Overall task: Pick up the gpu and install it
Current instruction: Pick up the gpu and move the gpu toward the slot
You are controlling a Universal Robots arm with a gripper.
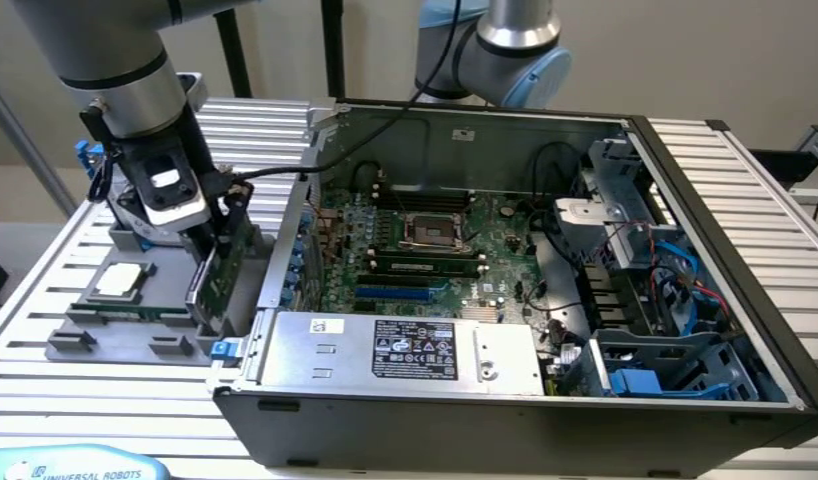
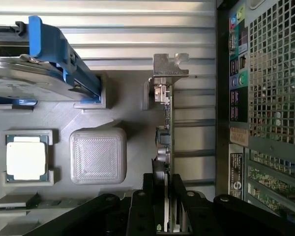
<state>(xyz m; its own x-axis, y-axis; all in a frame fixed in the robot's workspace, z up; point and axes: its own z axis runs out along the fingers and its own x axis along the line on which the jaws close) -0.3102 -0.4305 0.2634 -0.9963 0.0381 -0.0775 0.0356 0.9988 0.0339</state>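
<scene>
- The claw [image 2: 164, 189] is clamped on the gpu [image 2: 163, 140], which stands on edge over the grey tray [image 2: 113, 105] beside the open case [image 1: 382, 420].
- It seems barely clear of its slot.
- Best lifted straight, unskewed, bracket clear of the case wall.

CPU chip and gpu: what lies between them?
In the wrist view, a gray ribbed square block sits between CPU chip and gpu.

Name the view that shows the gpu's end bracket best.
The wrist view: the bracket sits unobstructed at the far end of the edge-on gpu, opposite the hand gripping it. The exterior view gives its green board beside the case.
</scene>
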